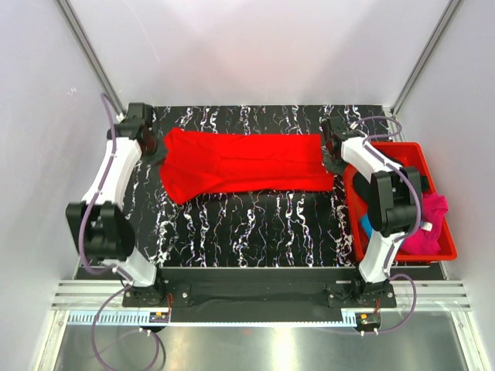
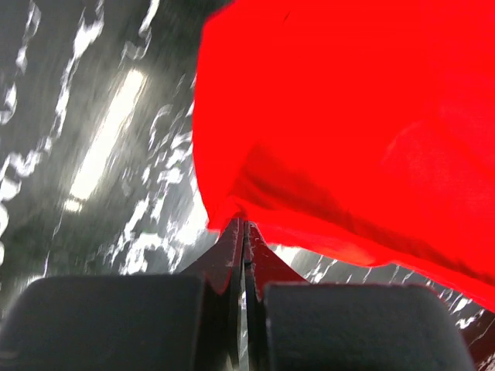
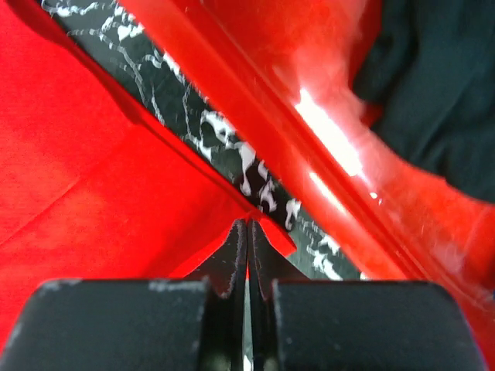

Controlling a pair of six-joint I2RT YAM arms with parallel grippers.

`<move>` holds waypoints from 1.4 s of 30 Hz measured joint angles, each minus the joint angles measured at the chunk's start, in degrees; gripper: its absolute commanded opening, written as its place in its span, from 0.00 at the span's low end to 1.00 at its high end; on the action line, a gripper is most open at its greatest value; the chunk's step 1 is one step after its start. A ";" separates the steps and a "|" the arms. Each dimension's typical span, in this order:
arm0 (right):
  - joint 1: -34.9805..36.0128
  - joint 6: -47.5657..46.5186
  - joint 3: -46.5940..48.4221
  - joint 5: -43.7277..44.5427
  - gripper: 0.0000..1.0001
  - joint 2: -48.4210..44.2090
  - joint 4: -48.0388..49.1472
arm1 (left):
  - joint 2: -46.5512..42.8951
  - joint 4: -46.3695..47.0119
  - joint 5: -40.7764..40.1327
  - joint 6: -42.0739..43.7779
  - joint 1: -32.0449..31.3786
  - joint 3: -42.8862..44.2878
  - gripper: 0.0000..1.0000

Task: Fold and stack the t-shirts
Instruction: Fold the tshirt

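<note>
Step in hand: laying out the red shirt ahead of a fold. It lies flat, lengthwise across the far half of the tabletop, spanning from one arm to the other.

Left end effector: jaws closed on the shirt's left edge. Right end effector: jaws closed on a corner of the right edge, just beside the bin.

Judgement: the next move calls for both grips to carry the cloth together and evenly, so the fold falls square.

The pink shirt, blue shirt and black shirt lie in the bin, partly hidden by the right arm. The left wrist view is blurred. Sleeves, collar and any existing fold cannot be made out.
</note>
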 measured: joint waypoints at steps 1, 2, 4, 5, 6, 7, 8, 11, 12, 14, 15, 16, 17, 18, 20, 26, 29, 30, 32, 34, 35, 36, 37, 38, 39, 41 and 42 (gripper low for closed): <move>-0.35 -0.63 0.90 0.15 0.00 1.09 -0.02 | 2.25 0.35 0.37 0.46 0.28 2.05 0.00; -0.63 -1.27 1.66 0.20 0.00 1.95 -0.11 | 4.17 0.90 0.87 0.92 0.46 3.56 0.00; -0.96 -2.21 3.06 0.20 0.00 3.37 -0.26 | 8.17 0.72 1.97 1.66 0.96 6.67 0.00; -1.14 -2.71 3.85 0.20 0.00 4.15 -0.20 | 9.92 0.79 2.58 1.92 1.14 8.11 0.00; -1.20 -3.13 4.57 0.17 0.00 4.92 -0.17 | 11.96 1.03 3.34 2.34 1.40 9.75 0.00; -1.20 -3.54 5.25 0.17 0.00 5.57 -0.20 | 14.03 0.98 3.91 2.73 1.70 11.41 0.00; -1.22 -3.91 5.84 0.15 0.00 6.16 -0.22 | 15.85 1.03 4.63 3.08 2.01 12.96 0.00; -1.40 -4.96 6.97 0.02 0.00 7.37 -0.04 | 20.59 0.55 6.19 4.26 2.80 16.92 0.00; -1.46 -5.29 7.13 -0.24 0.00 7.45 0.00 | 21.66 0.48 6.32 4.50 2.93 17.84 0.00; -1.66 -6.34 7.82 -1.42 0.00 7.72 0.17 | 23.50 0.09 6.51 5.14 3.21 19.52 0.00; -1.70 -6.69 8.22 -1.70 0.00 7.89 0.35 | 24.17 -0.35 6.62 5.51 3.30 20.28 0.00; -1.77 -7.15 8.98 -2.32 0.00 8.24 0.31 | 24.79 -0.70 6.75 5.90 3.32 21.09 0.00; -1.81 -7.58 9.99 -2.78 0.00 8.76 0.22 | 25.38 -0.94 6.82 6.19 3.34 21.88 0.00; -1.84 -8.07 11.28 -3.23 0.00 9.55 0.22 | 26.03 -1.57 6.84 6.56 3.37 22.91 0.00; -1.88 -8.94 13.16 -4.13 0.00 10.80 0.42 | 26.99 -2.16 6.86 7.17 3.37 24.44 0.00; -1.90 -10.69 17.49 -5.90 0.00 13.97 -0.02 | 28.72 -4.13 6.29 8.61 3.52 28.22 0.00; -1.95 -11.32 20.41 -6.36 0.00 16.24 -0.59 | 30.36 -4.76 6.25 9.03 3.78 31.50 0.00; -1.99 -11.45 21.24 -6.43 0.00 16.92 -0.72 | 30.86 -4.90 6.23 9.05 3.87 32.30 0.00; -2.10 -11.69 22.14 -6.54 0.00 17.97 -0.72 | 31.78 -5.05 6.19 9.05 4.04 33.66 0.00; -2.23 -11.78 22.16 -6.80 0.00 18.32 -1.03 | 32.54 -5.31 6.14 9.05 4.20 34.69 0.00; -2.45 -11.82 22.16 -6.91 0.00 18.60 -1.33 | 32.98 -5.60 6.16 9.05 4.26 35.36 0.00; -2.60 -11.85 22.16 -6.97 0.00 18.78 -1.44 | 33.55 -5.81 6.14 9.05 4.35 36.04 0.00; -2.78 -11.85 22.16 -6.99 0.00 18.93 -1.51 | 33.97 -5.88 6.16 9.05 4.44 36.57 0.00; -2.93 -11.87 22.18 -7.04 0.00 19.15 -1.55 | 34.67 -6.25 6.16 9.05 4.50 37.46 0.00; -3.08 -11.87 22.18 -7.21 0.00 19.30 -1.60 | 35.36 -6.27 6.19 9.05 4.61 38.29 0.00; -3.32 -11.87 22.21 -7.32 0.00 19.69 -1.57 | 36.46 -6.16 6.23 9.05 4.79 39.32 0.00; -3.39 -11.87 22.29 -7.37 0.00 19.91 -1.60 | 36.76 -6.08 6.27 9.05 4.87 39.47 0.00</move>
